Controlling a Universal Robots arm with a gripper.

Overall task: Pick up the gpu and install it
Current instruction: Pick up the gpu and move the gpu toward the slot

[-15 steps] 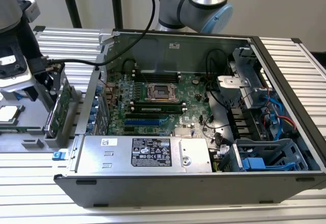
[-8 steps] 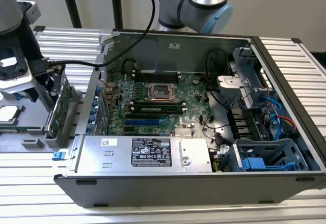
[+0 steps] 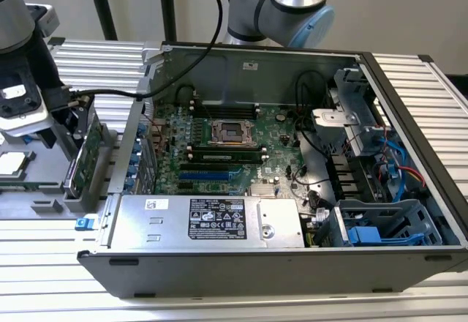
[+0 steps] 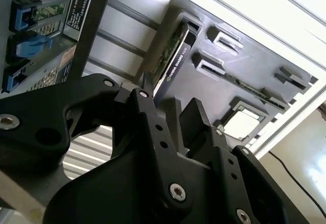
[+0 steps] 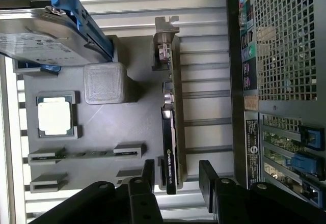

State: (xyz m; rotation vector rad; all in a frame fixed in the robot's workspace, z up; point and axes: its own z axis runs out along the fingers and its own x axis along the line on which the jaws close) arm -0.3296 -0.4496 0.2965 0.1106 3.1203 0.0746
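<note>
- While the small flat green card with a black cover, the gpu (image 5: pixel 170 132), stands on its edge in a slot of the grey plastic holder tray (image 5: pixel 102 127), the black gripper (image 5: pixel 177 170) hangs over one end of it;
- its two fingers (image 5: pixel 148 174) are spread apart, one on each side of the card, gripping nothing;
- in the exterior view the tray sits just beside the open grey computer case (image 3: pixel 292 263), on the exterior view's left.

The gripper (image 5: pixel 177 167), fingers spread, straddles the upright gpu (image 5: pixel 170 147) with room either side; the computer case (image 5: pixel 285 56) stands near, a gray block (image 5: pixel 104 83) opposite.
</note>
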